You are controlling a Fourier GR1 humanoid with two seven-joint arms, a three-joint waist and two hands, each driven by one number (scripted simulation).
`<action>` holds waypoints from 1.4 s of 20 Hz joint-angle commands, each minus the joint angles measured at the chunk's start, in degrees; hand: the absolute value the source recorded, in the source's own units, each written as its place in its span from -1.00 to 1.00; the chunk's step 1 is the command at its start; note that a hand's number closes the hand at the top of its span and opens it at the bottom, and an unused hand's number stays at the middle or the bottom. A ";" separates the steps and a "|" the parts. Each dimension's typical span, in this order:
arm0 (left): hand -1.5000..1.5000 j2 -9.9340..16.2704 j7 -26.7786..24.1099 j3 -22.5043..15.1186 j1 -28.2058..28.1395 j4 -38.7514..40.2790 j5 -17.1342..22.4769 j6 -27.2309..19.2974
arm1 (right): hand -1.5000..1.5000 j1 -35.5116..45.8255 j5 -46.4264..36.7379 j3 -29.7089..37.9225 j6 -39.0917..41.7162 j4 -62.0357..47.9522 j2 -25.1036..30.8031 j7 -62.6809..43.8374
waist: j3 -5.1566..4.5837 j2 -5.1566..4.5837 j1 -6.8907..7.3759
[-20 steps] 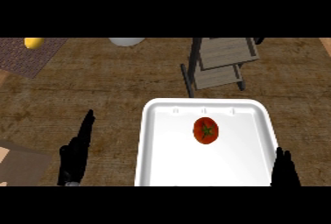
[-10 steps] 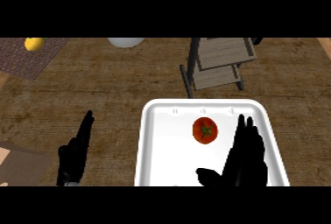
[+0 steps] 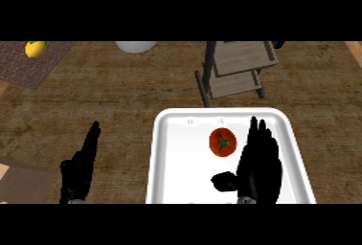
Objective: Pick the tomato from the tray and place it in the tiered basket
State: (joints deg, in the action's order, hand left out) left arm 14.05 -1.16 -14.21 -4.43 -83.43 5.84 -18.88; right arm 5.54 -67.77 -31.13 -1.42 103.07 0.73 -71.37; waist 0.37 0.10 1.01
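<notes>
Red tomato lies on the tray; I see my right hand spread just beside it, left hand straight-fingered over the counter.

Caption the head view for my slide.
Open right hand over white tray beside red tomato; wooden tiered basket beyond, left hand resting.

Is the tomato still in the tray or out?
In. The tomato lies on the white tray, with the open right hand beside it, not curled around it.
</notes>
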 commanded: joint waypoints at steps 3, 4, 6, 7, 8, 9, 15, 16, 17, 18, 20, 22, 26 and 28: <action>0.00 0.55 2.21 1.20 0.79 3.07 0.60 1.03 | -1.00 6.50 4.70 2.24 2.37 -4.36 -0.69 -13.84 | -0.43 -0.36 -0.24; 0.00 -0.15 2.60 -0.51 -1.70 0.27 -0.17 0.11 | -1.00 5.87 4.49 2.38 0.16 -6.97 -0.69 -13.84 | -0.38 -0.30 0.22; 0.00 -1.05 2.36 0.29 0.81 3.03 -0.20 -0.19 | -1.00 7.59 6.11 2.79 4.17 -5.38 -0.69 -13.84 | -0.47 -0.27 -0.50; 0.00 -1.11 0.82 0.00 -0.64 2.92 0.06 0.57 | -1.00 7.45 6.45 2.66 0.20 -8.79 -0.69 -13.84 | -0.43 -0.35 -0.09; 0.00 0.24 1.71 0.11 -1.68 0.16 -0.18 0.65 | -1.00 7.96 7.18 3.01 0.59 -10.56 -0.69 -13.84 | -0.40 -0.28 0.34; 0.00 0.42 1.02 1.63 -0.63 3.11 1.16 1.92 | -1.00 8.95 8.48 4.26 2.03 -8.75 -0.69 -13.84 | -0.45 -0.30 -0.22; 0.00 -0.94 1.72 0.32 -1.14 1.80 -0.26 0.80 | -1.00 10.94 11.77 5.28 -1.84 -13.40 -0.69 -13.47 | -0.40 -0.31 0.03; 0.00 -0.36 2.92 0.43 -2.30 -1.03 -0.53 0.02 | -1.00 8.18 11.51 4.42 0.04 -10.15 -0.69 -13.83 | -0.40 -0.02 -0.31; 0.00 -1.33 2.27 0.01 0.11 2.49 -1.84 -0.47 | -1.00 10.23 12.77 5.49 -1.43 -12.81 -0.69 -13.57 | -0.40 -0.28 -0.47; 0.00 -1.57 1.98 -0.24 -2.02 0.53 -1.35 -0.46 | -1.00 7.65 11.42 3.46 -2.42 -12.45 -0.69 -13.83 | -0.39 -0.11 -0.41; 0.00 -1.16 2.26 -0.16 -2.94 -0.86 -1.18 0.04 | -1.00 8.47 12.94 4.69 -1.87 -13.67 -0.69 -12.61 | -0.38 -0.09 -0.24; 0.00 -0.08 1.41 2.31 -1.14 2.19 0.21 1.70 | -1.00 7.53 12.48 3.25 -5.38 -15.66 -0.69 -11.86 | -0.40 -0.22 -0.43; 0.00 -1.56 1.04 0.43 -3.50 0.63 -1.46 0.45 | 1.00 10.82 12.37 3.64 -6.85 -18.39 -0.70 -11.18 | -0.38 -0.15 -0.08; 0.00 -2.85 -1.47 2.21 -0.24 5.19 -0.21 1.54 | 1.00 10.16 12.18 3.20 -6.56 -17.87 -0.70 -9.79 | -0.42 -0.18 -0.74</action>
State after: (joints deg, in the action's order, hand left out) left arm 12.82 -1.71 -12.66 -4.94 -83.03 4.50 -18.28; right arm 13.56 -55.52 -26.71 -4.55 86.42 0.74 -69.58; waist 0.40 0.40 0.49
